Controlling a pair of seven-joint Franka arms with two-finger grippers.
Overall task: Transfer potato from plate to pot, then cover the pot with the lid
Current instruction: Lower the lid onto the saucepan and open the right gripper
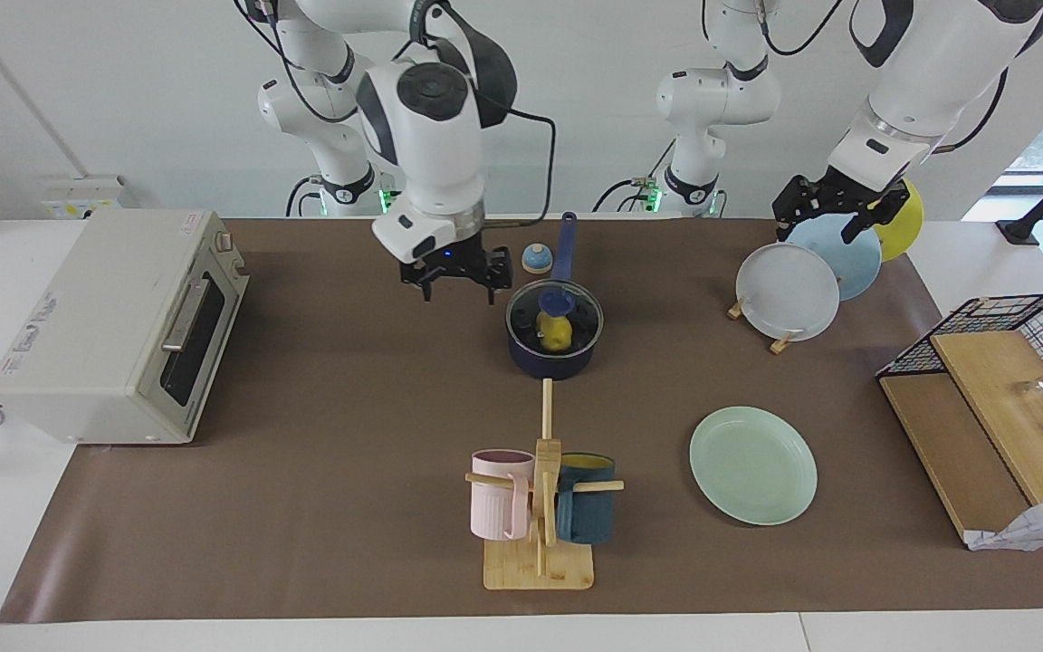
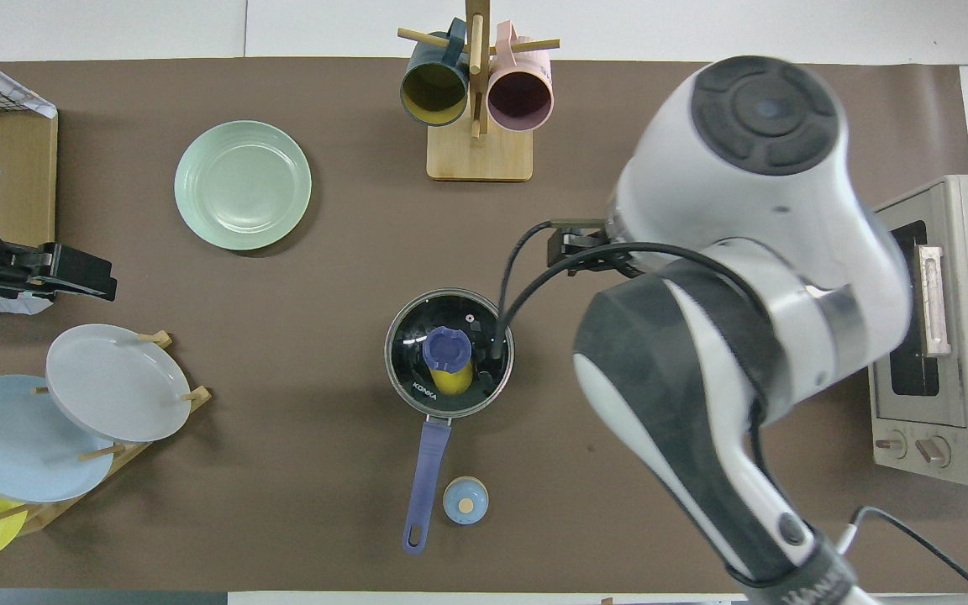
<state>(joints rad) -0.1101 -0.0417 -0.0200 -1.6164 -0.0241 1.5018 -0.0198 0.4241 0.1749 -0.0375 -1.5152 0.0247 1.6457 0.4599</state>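
**Lid on, potato in: only a stray arm can undo it**

Since the right arm looms widest in the overhead view, its swing is the main risk: the right gripper (image 1: 455,276), jaws spread and empty, hangs just beside the pot (image 1: 555,342) at centre frame, and a low pass could clip the handle. Upper right in the facing view, the left gripper (image 1: 837,210) waits, open, over the plate rack (image 1: 784,294). Lower right of centre, the mint plate (image 1: 753,465) lies bare. The lid (image 1: 555,312) sits on the pot's rim; a bump could slide it. Under the glass, the potato (image 1: 555,333) shows.
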